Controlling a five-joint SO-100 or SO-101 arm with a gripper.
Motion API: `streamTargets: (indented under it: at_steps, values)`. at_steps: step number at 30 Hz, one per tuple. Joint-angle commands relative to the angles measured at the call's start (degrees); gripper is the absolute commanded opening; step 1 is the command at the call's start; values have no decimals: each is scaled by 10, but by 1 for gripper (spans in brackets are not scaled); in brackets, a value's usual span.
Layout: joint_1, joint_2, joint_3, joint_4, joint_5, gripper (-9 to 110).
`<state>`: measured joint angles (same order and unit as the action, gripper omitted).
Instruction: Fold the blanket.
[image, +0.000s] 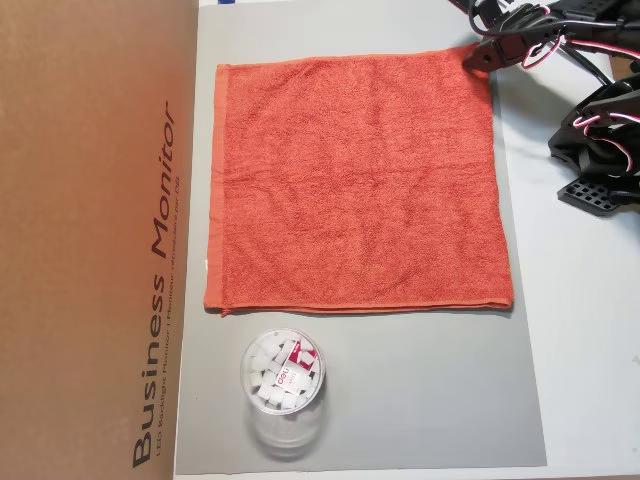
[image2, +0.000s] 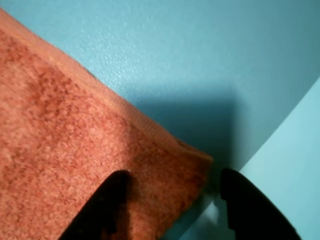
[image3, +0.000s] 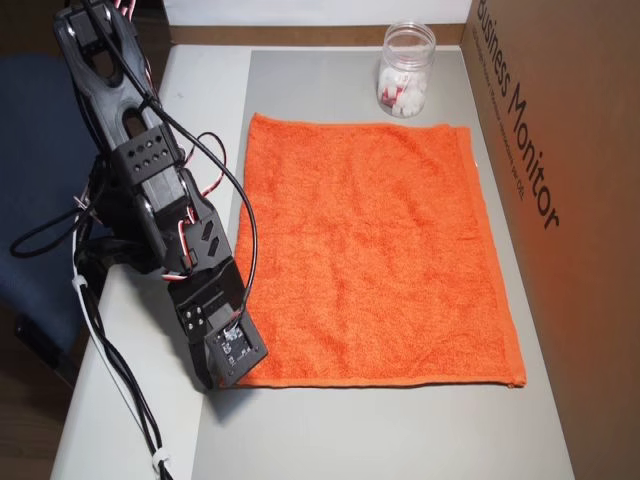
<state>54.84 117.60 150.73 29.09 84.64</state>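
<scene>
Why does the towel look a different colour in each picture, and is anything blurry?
Colour balance differs: the blanket is duller red in an overhead view, vivid orange in another; the wrist view tints the mat teal, with the dark fingers soft and casting a shadow.

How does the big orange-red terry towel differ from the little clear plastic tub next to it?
The orange-red terry towel is soft cloth, spread flat; the clear plastic tub is rigid and stands upright. The towel is far bigger and opaque, while the tub shows white pieces inside. The gripper is at the towel's corner, not near the tub. Both rest on the grey mat.
</scene>
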Motion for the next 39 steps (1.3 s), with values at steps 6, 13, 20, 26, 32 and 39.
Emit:
streamTargets:
  at_steps: [6, 13, 20, 26, 32, 39]
  values:
    - [3, -68, -29, -53, -5, 19]
    - [3, -94, -28, -79, -5, 19]
    - [3, -94, -28, -78, -6, 11]
    - [3, -94, -23, -74, -6, 6]
    - [3, -86, -18, -69, -7, 6]
    - [19, -85, -25, -69, -66, 0]
